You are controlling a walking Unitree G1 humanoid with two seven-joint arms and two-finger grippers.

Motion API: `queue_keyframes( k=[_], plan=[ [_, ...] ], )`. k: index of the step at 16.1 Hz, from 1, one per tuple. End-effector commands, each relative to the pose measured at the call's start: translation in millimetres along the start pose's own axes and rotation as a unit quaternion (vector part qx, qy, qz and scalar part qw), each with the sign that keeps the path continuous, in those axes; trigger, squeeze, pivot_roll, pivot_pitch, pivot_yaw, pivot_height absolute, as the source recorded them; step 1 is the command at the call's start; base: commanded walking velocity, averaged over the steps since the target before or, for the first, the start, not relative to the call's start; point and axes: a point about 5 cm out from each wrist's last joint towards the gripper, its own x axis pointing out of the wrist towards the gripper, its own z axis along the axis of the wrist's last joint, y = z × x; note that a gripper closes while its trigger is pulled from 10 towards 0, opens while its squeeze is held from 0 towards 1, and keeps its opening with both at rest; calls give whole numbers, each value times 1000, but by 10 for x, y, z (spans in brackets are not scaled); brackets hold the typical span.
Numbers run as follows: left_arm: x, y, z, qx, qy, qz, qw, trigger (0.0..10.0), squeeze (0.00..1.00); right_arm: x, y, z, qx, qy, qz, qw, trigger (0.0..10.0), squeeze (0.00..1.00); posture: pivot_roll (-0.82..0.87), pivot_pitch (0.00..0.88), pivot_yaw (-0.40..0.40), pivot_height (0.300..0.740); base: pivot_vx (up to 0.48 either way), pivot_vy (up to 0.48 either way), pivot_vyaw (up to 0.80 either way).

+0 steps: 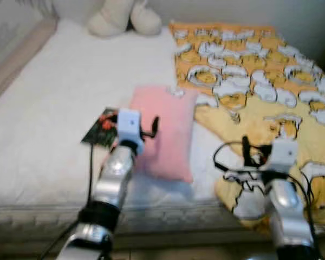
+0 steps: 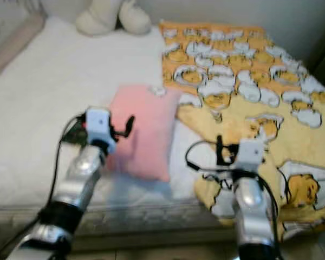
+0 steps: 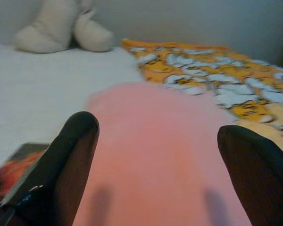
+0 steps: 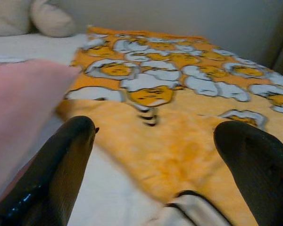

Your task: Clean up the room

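We face a bed (image 1: pixel 54 108) with a white sheet, seen from its near edge. Over its right half lies a yellow and orange blanket (image 1: pixel 260 103) printed with cartoon figures, rumpled at the near corner and hanging over the edge. At the head of the bed, against the wall, sits a cream stuffed toy (image 1: pixel 124 16).

Near the middle lies a pink pillow (image 1: pixel 168 130), lengthwise, its right side just beside the blanket's edge. A dark booklet (image 1: pixel 100 129) with red print lies flat on the sheet at the pillow's left, partly hidden by our left arm.

Our left gripper (image 3: pixel 155 165) hovers over the pillow's near left part, fingers spread wide, holding nothing. Our right gripper (image 4: pixel 155 165) hangs over the blanket's near edge, fingers likewise spread and empty, the pillow to its left.
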Motion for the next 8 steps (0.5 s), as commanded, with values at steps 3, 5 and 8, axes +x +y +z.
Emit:
queue_keyframes(
  k=[3, 5, 8],
  plan=[
    [14, 24, 9, 3, 1, 4, 1000, 10000, 0, 10, 40, 36, 2, -6, 10, 1000, 10000, 0, 30, 0, -35, 740, 376, 296, 0],
    [38, -10, 26, 6, 1, -4, 1000, 10000, 0, 11, 34, 29, 7, -2, 8, 1000, 10000, 0, 32, 0, -37, 740, 403, 144, 0],
    [191, -56, 47, -9, 30, -8, 999, 10000, 0, 119, -40, 111, 29, 1, 0, 1000, 10000, 0, 28, 5, -31, 740, 149, 0, 0]
  ],
)
